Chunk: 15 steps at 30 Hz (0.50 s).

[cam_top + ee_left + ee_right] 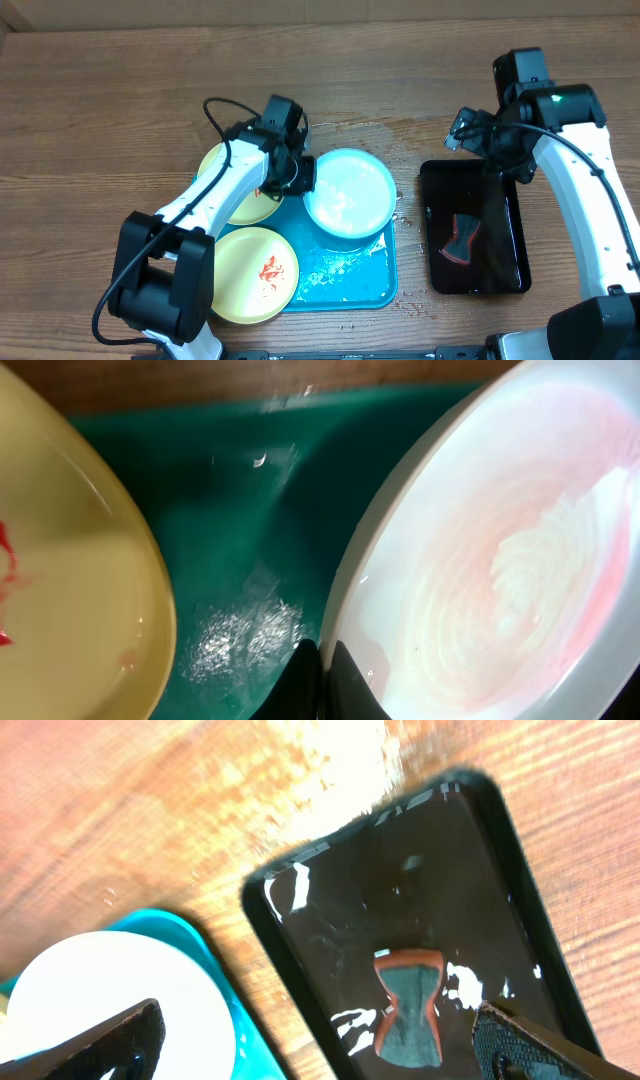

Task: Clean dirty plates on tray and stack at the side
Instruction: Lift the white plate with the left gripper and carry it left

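While left pincer (322, 682) clamps its rim and right pincer (320, 1045) gapes, pale plate (500, 560) looks pink-smeared

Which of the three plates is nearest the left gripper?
The pale blue-white plate: the left gripper is shut on its rim. The two yellow plates lie clear of it.

Bright, even light comes from overhead, with soft shadows under the arms. The wet turquoise tray (350, 280) and black tray (480, 840) throw white glints. Up close the pale plate (500, 560) looks overexposed and blurry; glare washes out the table (340, 770)
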Each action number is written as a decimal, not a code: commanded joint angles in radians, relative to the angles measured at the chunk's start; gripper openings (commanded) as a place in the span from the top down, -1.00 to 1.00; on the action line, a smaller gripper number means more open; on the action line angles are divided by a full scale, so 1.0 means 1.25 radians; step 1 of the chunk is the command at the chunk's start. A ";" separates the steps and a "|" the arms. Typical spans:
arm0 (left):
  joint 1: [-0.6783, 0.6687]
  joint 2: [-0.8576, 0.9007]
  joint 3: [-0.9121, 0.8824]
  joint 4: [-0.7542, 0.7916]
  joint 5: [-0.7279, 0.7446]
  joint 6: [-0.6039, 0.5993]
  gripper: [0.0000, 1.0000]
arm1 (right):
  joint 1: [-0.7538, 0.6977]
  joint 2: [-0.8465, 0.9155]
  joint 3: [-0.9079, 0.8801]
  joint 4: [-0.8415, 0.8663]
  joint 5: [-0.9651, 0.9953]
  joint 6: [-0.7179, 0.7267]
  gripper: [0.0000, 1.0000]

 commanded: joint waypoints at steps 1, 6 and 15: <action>-0.003 0.002 0.059 -0.018 0.015 -0.015 0.92 | 0.001 -0.011 0.045 -0.007 0.031 -0.006 -1.00; -0.009 0.002 0.110 -0.042 0.031 -0.012 0.91 | -0.036 -0.011 0.093 -0.028 0.052 -0.026 -1.00; -0.132 0.002 0.205 -0.075 -0.071 0.019 0.91 | -0.158 -0.011 0.273 -0.099 0.018 -0.098 -1.00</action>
